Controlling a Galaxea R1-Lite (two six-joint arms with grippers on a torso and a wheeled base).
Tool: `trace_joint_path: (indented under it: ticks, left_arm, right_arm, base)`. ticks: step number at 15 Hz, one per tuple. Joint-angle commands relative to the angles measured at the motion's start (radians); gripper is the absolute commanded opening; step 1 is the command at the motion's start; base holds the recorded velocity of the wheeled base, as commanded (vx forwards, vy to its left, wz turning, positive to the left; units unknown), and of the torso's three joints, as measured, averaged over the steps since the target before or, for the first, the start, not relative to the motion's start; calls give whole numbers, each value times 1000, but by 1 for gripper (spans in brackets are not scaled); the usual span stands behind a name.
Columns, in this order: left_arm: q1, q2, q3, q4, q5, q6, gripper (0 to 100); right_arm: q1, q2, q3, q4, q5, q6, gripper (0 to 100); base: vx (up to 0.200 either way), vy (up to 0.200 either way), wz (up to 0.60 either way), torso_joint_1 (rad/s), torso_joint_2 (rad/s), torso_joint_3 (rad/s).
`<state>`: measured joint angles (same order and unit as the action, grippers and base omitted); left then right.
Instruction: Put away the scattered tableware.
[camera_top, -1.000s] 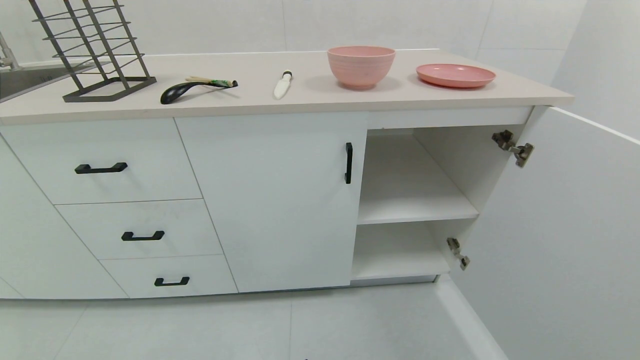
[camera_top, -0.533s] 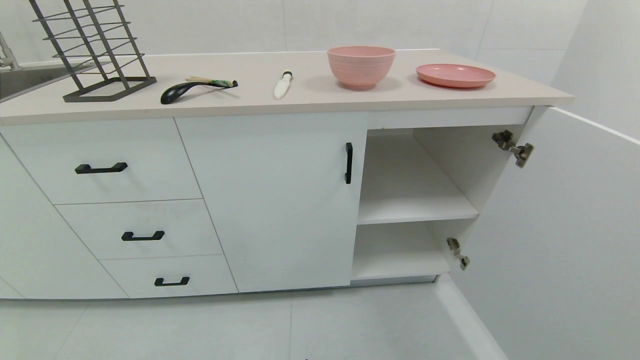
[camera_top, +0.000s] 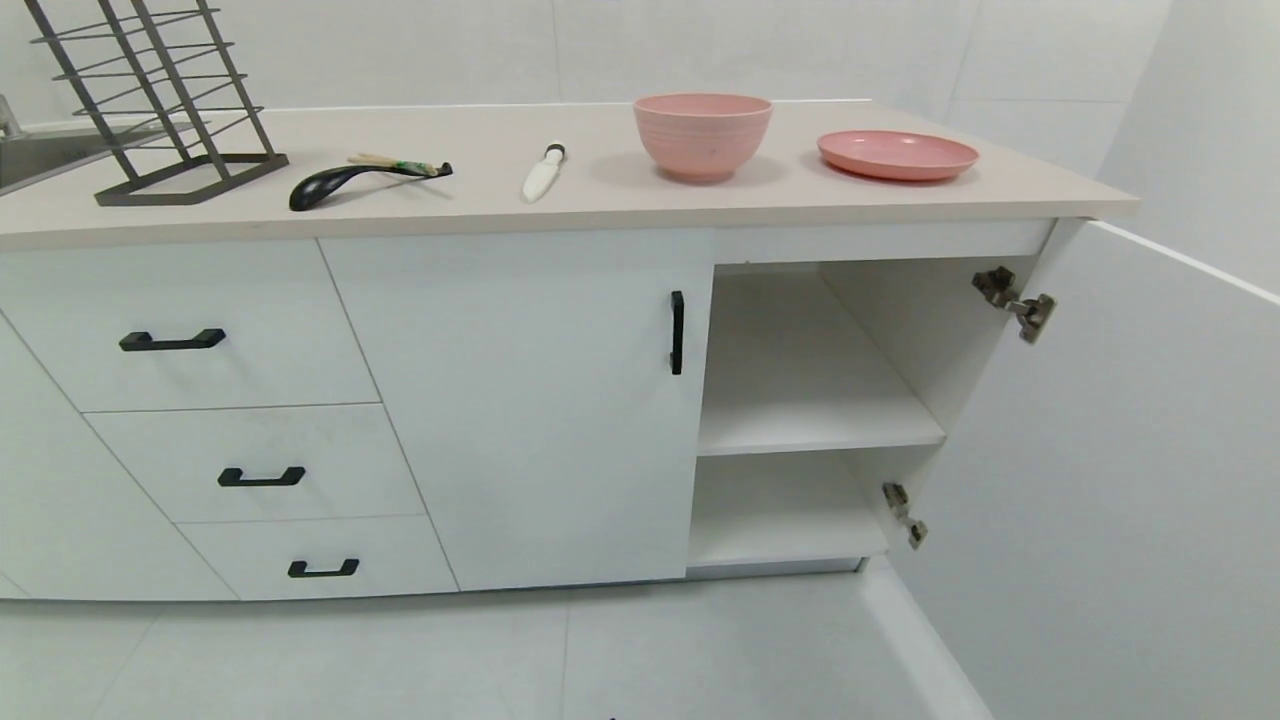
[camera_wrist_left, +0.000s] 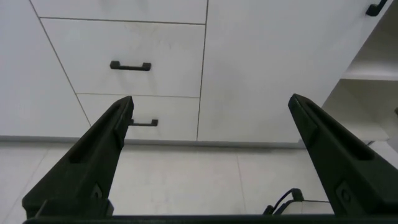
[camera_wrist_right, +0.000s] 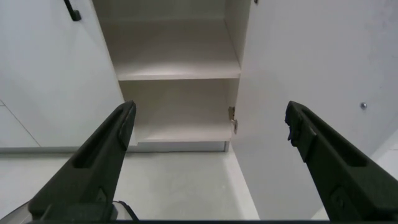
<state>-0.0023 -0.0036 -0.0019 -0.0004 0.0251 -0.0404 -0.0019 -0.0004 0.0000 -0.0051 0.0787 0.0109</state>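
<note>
Head view: the tableware is all sitting up on the countertop (camera_top: 480, 205). The black spoon (camera_top: 345, 180) and chopsticks (camera_top: 390, 162) are lying together toward the robot's left, near the wire rack (camera_top: 150, 100). The white knife (camera_top: 541, 172) is resting mid-counter. The pink bowl (camera_top: 702, 135) and pink plate (camera_top: 897, 154) are standing to the right, above the open cabinet (camera_top: 810, 420). The spoon's long axis is running across the counter, while the knife is pointing roughly front to back, a little slanted.

Left wrist view: the left gripper (camera_wrist_left: 211, 99) is hanging low, fingers spread wide with nothing between them, facing the drawers (camera_wrist_left: 130, 66).

Right wrist view: the right gripper (camera_wrist_right: 210, 106) is gaping too, empty, looking straight at the cabinet's shelves (camera_wrist_right: 177, 68).

So every piece is lying above both grippers. The right arm is looking nearer the plate and bowl, and the left nearer the spoon. By my reading, whichever arm goes will be needing to climb to counter height first.
</note>
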Motion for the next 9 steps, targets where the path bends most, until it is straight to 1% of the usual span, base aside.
trace_joint_path:
  ticks: [1,6,8,9]
  left_arm:
    - [2,4,-1,0,-1,1,100]
    - [2,4,0,-1,-1,4,100]
    - [2,4,0,0,-7,36,100]
    - [2,4,0,0,-10,43,100]
  right_arm:
    - [2,0,0,1,0,0,100]
    - [2,0,0,1,0,0,100]
    - [2,0,0,1,0,-2,100]
    - [2,0,0,1,0,-2,100]
  base:
    - [0,0,0,0,0,0]
    - [200,0,0,3,3,4]
    - [200,0,0,0,5,0]
    - [200,0,0,7,7,7]
